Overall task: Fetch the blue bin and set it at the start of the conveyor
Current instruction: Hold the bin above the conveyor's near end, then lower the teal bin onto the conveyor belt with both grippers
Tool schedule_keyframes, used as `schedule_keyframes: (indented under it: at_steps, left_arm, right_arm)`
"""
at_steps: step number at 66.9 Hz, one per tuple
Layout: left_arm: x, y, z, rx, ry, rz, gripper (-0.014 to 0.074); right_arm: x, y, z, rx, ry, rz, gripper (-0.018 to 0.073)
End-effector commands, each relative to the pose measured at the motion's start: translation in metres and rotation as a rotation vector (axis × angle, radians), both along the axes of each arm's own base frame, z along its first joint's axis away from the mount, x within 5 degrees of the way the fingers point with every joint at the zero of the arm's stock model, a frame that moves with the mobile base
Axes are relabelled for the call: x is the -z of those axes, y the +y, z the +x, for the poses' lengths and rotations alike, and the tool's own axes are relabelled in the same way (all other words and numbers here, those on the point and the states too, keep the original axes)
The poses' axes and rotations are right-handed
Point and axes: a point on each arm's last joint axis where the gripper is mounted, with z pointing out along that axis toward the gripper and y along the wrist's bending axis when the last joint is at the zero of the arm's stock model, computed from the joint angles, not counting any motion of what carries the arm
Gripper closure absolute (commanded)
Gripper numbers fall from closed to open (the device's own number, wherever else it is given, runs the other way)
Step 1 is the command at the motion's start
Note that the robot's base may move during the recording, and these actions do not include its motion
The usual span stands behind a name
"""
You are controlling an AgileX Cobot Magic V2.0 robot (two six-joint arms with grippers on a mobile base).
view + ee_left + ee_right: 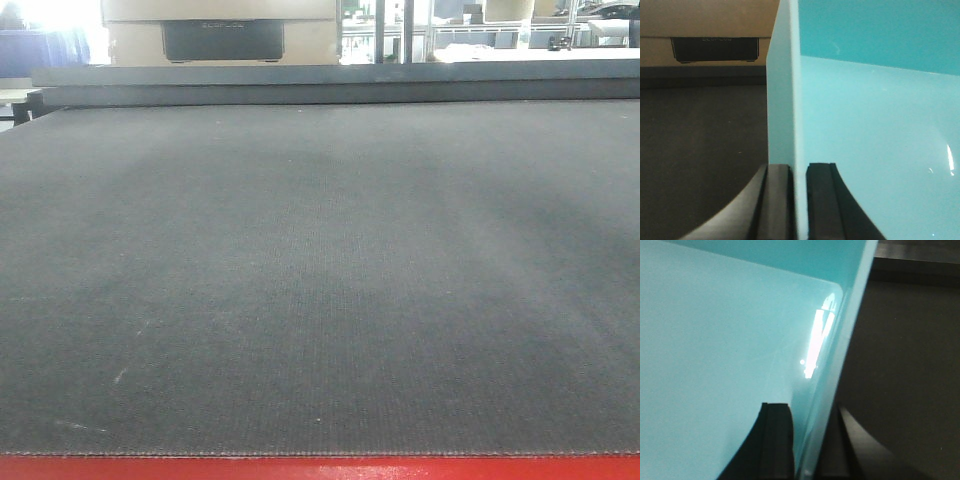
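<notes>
The blue bin (870, 150) is a smooth turquoise tub that fills most of both wrist views. My left gripper (799, 175) is shut on its left wall, one finger outside and one inside. My right gripper (807, 415) is shut on the bin's (715, 355) right wall the same way. The conveyor start (320, 280), a wide dark woven belt with a red strip (320, 468) along its front edge, shows in the front view with nothing on it. The dark belt (700, 150) also lies below the bin in the left wrist view. The bin and both grippers are out of the front view.
A raised dark rail (330, 82) runs across the belt's far end. Behind it stands a beige unit with a black panel (222, 40). Bright shelving and frames (500, 30) show at the back right.
</notes>
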Motion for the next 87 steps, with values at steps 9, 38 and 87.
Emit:
schedule_keyframes:
  at_steps: [9, 38, 87]
  left_arm:
    - [-0.012, -0.003, -0.006, 0.025, -0.061, -0.076, 0.0708]
    - [-0.012, -0.003, -0.006, 0.025, -0.061, -0.076, 0.0708]
    - [0.121, -0.008, 0.011, 0.014, 0.358, 0.052, 0.0708]
  right_arm:
    - [-0.010, 0.000, -0.003, -0.012, -0.074, 0.006, 0.0711]
    - [-0.010, 0.000, -0.002, -0.012, -0.076, 0.006, 0.0711]
    - [0.104, 0.003, 0.011, -0.014, 0.290, -0.074, 0.0711]
